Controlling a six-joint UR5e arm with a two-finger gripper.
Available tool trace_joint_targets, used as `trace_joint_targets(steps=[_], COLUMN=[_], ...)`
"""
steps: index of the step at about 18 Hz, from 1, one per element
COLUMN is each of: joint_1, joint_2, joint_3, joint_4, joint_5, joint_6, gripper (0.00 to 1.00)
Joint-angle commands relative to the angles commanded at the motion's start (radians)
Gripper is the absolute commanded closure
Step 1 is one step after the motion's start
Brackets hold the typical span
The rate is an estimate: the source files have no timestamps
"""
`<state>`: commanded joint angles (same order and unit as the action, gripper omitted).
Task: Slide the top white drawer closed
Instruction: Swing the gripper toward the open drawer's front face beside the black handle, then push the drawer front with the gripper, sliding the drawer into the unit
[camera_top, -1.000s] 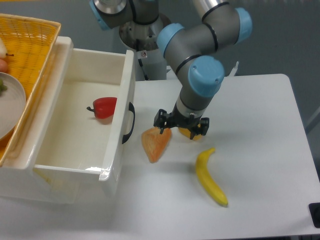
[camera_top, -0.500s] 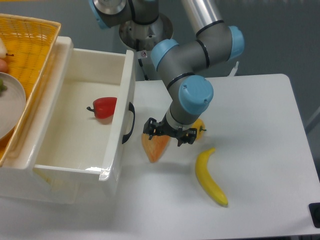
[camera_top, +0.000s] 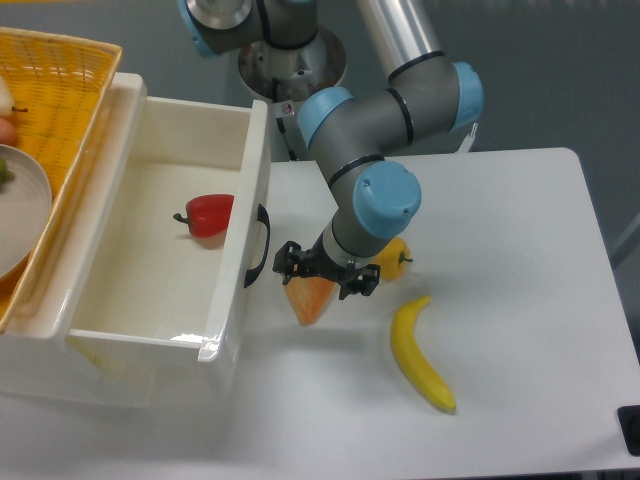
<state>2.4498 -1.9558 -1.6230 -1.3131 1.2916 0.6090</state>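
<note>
The top white drawer (camera_top: 160, 230) stands pulled out wide on the left, its front panel carrying a curved black handle (camera_top: 259, 245). A red pepper (camera_top: 208, 214) lies inside it. My gripper (camera_top: 321, 277) hangs just right of the handle, a short gap away from the front panel, above an orange wedge-shaped piece (camera_top: 311, 297). Its dark fingers point down, and the view from above does not show whether they are open or shut. Nothing is seen held in them.
A yellow wicker basket (camera_top: 62, 100) with a plate sits on the cabinet top at far left. A banana (camera_top: 420, 354) lies on the white table to the right, and a small yellow-orange fruit (camera_top: 391, 256) peeks out behind the wrist.
The gripper has travelled left across the table, from above the yellow-orange fruit to over the orange wedge, nearer the drawer front. The drawer has not moved.
</note>
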Motion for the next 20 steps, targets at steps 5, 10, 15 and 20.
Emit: trace_joint_targets(steps=[5, 10, 15, 20], joint_1=[-0.014, -0.021, -0.031, -0.046], joint_2=[0.002, 0.003, 0.011, 0.014], joint_3=[0.000, 0.002, 0.012, 0.012], joint_4=[0.000, -0.002, -0.005, -0.006], joint_5=[0.000, -0.002, -0.023, -0.034], joint_6=[0.000, 0.000, 0.000, 0.000], gripper=[0.00, 0.00, 0.00, 0.00])
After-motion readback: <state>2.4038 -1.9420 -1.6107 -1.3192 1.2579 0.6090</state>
